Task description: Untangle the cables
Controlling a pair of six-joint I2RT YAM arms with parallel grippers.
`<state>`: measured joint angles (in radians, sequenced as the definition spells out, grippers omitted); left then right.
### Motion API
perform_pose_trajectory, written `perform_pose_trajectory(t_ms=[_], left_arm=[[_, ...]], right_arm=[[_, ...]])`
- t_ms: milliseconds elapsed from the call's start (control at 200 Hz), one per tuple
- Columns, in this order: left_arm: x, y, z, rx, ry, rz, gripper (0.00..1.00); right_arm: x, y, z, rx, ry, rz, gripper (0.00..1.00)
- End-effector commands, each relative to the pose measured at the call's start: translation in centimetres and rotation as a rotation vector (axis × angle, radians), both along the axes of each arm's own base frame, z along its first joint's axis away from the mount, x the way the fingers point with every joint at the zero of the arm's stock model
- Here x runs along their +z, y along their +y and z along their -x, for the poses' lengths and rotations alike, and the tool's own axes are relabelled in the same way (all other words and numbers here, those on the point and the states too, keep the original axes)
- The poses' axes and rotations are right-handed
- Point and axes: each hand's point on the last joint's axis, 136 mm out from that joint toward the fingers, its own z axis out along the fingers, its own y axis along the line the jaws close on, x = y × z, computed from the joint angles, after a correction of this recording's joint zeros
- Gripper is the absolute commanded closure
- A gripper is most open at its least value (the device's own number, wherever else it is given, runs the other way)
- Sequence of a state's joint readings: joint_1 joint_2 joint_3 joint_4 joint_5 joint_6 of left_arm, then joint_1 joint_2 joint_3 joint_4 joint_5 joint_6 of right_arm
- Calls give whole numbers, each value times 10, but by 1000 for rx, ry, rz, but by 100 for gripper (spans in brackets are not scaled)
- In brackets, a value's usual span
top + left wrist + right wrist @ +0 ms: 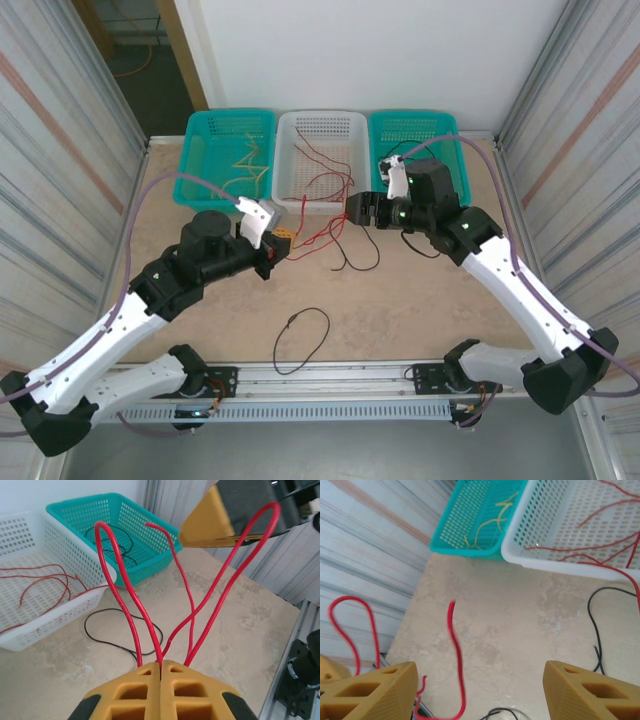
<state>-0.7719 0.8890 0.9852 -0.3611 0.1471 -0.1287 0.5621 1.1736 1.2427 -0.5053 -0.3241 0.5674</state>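
Note:
My left gripper (283, 243) is shut on a bunch of red cables (145, 620), pinched between its yellow fingertips (145, 680). They fan upward in loops and one loose end. One loop arcs up past a yellow finger of my right gripper (210, 522). My right gripper (480, 690) is open, and a blurred loose red cable end (455, 650) hangs between its fingers without touching either. In the top view my right gripper (358, 210) faces the left one across the red cables (318, 236). Black cables lie on the table (303, 340), (356, 256).
Three baskets stand along the back: a teal basket (200, 150) holding pale yellow cables (250, 165), a white basket (290, 130) with red cables, and another teal basket (380, 130) with black cables. Corrugated walls close in both sides.

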Motion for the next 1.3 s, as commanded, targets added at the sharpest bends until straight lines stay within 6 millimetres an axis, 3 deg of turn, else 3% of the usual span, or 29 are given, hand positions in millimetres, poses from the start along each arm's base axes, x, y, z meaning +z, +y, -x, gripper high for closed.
perform_pose_trajectory(t_ms=[0, 336, 451, 636, 887, 1152, 1298], left_arm=[[17, 5, -16, 56, -111, -1, 100], [36, 8, -40, 111, -185, 58, 100], [35, 9, -43, 119, -197, 35, 100], [27, 19, -48, 170, -221, -25, 100], [20, 18, -52, 167, -249, -71, 100], [25, 15, -53, 148, -297, -74, 100], [25, 15, -54, 151, -308, -89, 100]], right_arm=[[25, 1, 10, 31, -42, -64, 30], [9, 24, 19, 78, -19, -34, 33], [19, 17, 18, 50, -51, -22, 34], [52, 6, 20, 12, -127, -56, 31], [69, 3, 10, -75, -149, -69, 24], [53, 16, -13, -115, -67, -33, 30], [46, 26, -14, -90, -36, -46, 33]])
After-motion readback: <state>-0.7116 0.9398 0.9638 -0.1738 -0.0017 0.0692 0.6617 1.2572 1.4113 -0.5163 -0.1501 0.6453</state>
